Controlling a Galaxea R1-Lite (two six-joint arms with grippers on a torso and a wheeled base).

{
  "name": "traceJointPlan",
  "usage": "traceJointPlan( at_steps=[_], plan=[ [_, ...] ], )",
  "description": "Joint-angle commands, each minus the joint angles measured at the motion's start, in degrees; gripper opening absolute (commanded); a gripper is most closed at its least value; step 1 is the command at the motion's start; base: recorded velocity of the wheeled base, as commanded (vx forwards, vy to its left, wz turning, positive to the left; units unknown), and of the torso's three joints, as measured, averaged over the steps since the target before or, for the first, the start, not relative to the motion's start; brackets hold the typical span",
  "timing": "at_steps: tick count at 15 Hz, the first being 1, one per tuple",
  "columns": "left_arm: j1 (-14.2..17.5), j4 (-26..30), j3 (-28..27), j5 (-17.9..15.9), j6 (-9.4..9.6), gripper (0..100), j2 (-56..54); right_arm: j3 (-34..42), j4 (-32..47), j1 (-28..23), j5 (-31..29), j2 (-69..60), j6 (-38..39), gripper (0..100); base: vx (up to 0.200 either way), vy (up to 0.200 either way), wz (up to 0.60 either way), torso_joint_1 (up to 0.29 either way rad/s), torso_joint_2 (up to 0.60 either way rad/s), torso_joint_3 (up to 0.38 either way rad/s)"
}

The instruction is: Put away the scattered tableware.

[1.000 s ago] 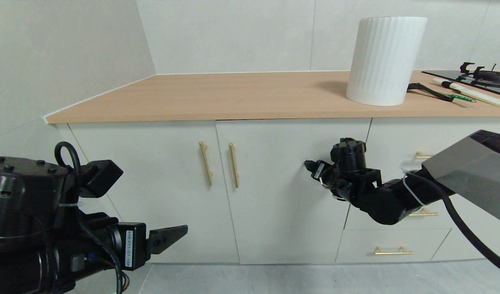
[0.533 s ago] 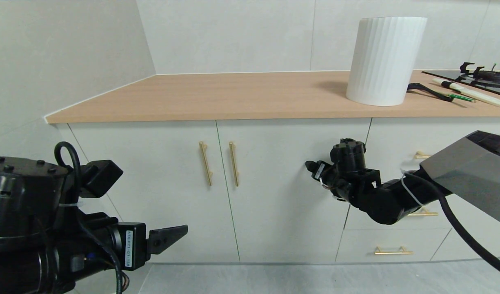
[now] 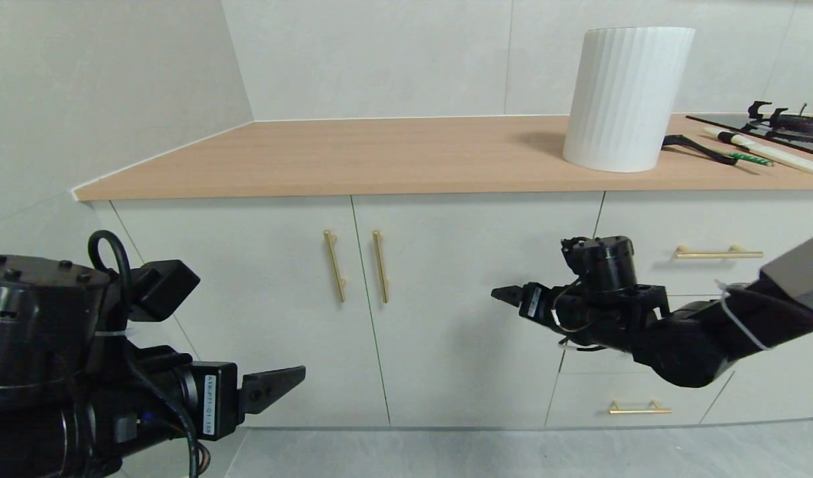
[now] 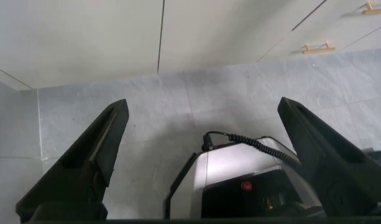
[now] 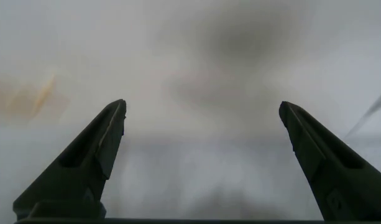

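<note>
Tableware lies at the right end of the wooden counter (image 3: 379, 156): a black-handled utensil (image 3: 699, 148), a green-handled piece (image 3: 751, 159) and a long cream piece (image 3: 774, 155). All 3 sit between a tall white ribbed container (image 3: 628, 99) and the stove (image 3: 788, 123). The black handle's end is just beside the container's base.

Left gripper (image 3: 280, 382) hangs low before the left cabinet door (image 3: 247, 299). Its fingers (image 4: 84, 162) are spread wide with nothing between them, grey floor beneath.

Right gripper (image 3: 512, 295) sits below the counter edge, pointed at the middle cabinet door (image 3: 459, 265). Its fingers (image 5: 84, 162) are spread, empty.

2 upright gold handles (image 3: 333, 265) sit side by side where the doors meet.
</note>
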Motion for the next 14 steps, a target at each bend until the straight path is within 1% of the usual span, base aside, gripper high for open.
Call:
traceJointPlan(
  at_steps=[1,2,4,5,6,7,8,9,10,12,13,14],
  plan=[
    [0.0,0.0,-0.1,0.1,-0.03,100,-0.3,5.0,0.6,-0.6,4.5,-9.5,-0.7,100,0.0,0.0,0.0,0.0,0.0,0.0],
    [0.0,0.0,-0.2,0.1,-0.03,100,-0.5,5.4,0.7,-0.9,4.5,-10.8,-1.3,100,0.0,0.0,0.0,0.0,0.0,0.0],
    [0.0,-0.1,-0.6,1.5,0.06,100,-2.0,6.5,0.7,-1.2,3.4,-14.5,-1.6,100,0.0,0.0,0.0,0.0,0.0,0.0],
    [0.2,-0.4,-2.2,3.2,1.38,100,-5.8,9.0,1.3,-1.1,0.3,-21.1,-5.1,100,0.0,0.0,0.0,0.0,0.0,0.0],
    [1.3,-0.9,-2.1,3.2,2.34,100,-9.0,11.2,3.6,-1.2,-2.5,-26.0,-9.2,100,0.0,0.0,0.0,0.0,0.0,0.0],
    [1.3,-0.9,-2.1,3.2,2.34,100,-9.0,11.2,3.6,-1.2,-2.5,-26.0,-9.2,100,0.0,0.0,0.0,0.0,0.0,0.0],
    [3.6,-1.1,-1.7,3.0,4.37,100,-13.9,14.5,6.5,-2.2,-10.6,-35.9,-14.7,100,0.0,0.0,0.0,0.0,0.0,0.0],
    [5.1,-1.1,-1.4,3.0,4.98,100,-16.3,15.6,8.3,-2.4,-12.7,-41.8,-16.9,100,0.0,0.0,0.0,0.0,0.0,0.0],
    [6.1,-1.1,-0.8,3.0,5.33,100,-18.8,16.9,10.8,-2.4,-13.6,-47.7,-19.7,100,0.0,0.0,0.0,0.0,0.0,0.0],
    [7.9,-1.0,1.7,3.1,5.51,100,-27.9,16.9,18.6,-3.1,-13.6,-63.0,-25.4,100,0.0,0.0,0.0,0.0,0.0,0.0],
    [8.4,-0.9,2.4,3.0,5.95,100,-31.4,16.2,20.6,-4.3,-13.6,-67.0,-27.0,100,0.0,0.0,0.0,0.0,0.0,0.0],
    [9.7,-0.3,3.4,3.0,7.62,100,-37.6,15.6,24.6,-9.8,-13.6,-73.3,-30.3,100,0.0,0.0,0.0,0.0,0.0,0.0]
  ],
)
